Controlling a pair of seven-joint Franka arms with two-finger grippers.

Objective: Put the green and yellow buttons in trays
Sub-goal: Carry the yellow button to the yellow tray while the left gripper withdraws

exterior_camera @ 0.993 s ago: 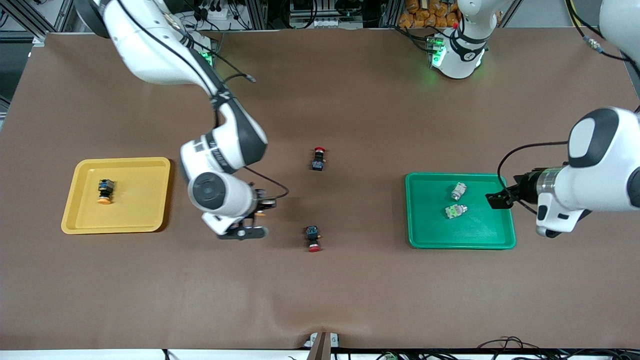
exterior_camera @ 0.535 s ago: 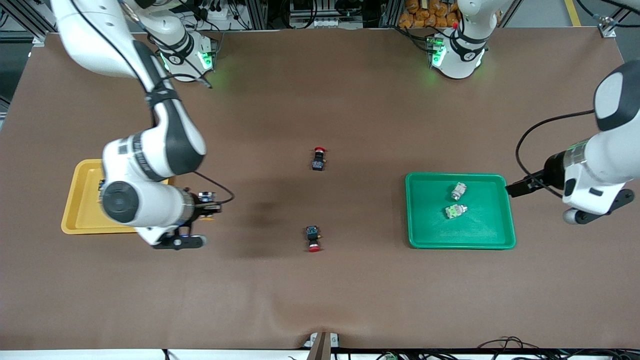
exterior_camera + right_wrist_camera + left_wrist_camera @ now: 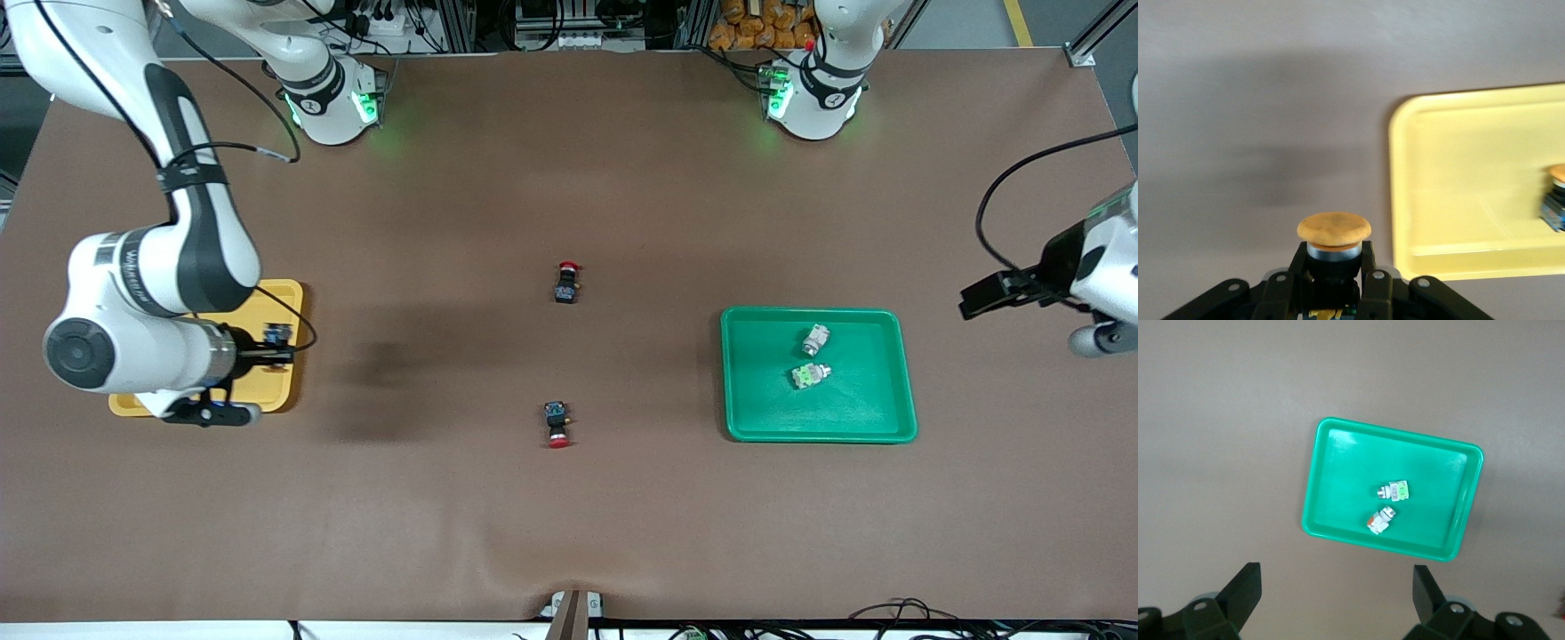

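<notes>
R gripper [image 3: 277, 345] is pinching a yellow-capped button [image 3: 1333, 239] over the yellow tray's [image 3: 267, 391] edge toward table centre; another yellow button [image 3: 1556, 199] is lying in that tray. L gripper [image 3: 985, 295] is hanging w/ fingers spread, off the green tray [image 3: 822, 431], which is holding both green buttons [image 3: 807, 376]. Two red-capped switches [image 3: 565, 282] are sitting mid-table.

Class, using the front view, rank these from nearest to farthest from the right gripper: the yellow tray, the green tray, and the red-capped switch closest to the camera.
1. yellow tray, directly under the right gripper, at the right arm's end.
2. red-capped switch, mid-table.
3. green tray, toward the left arm's end.
</notes>
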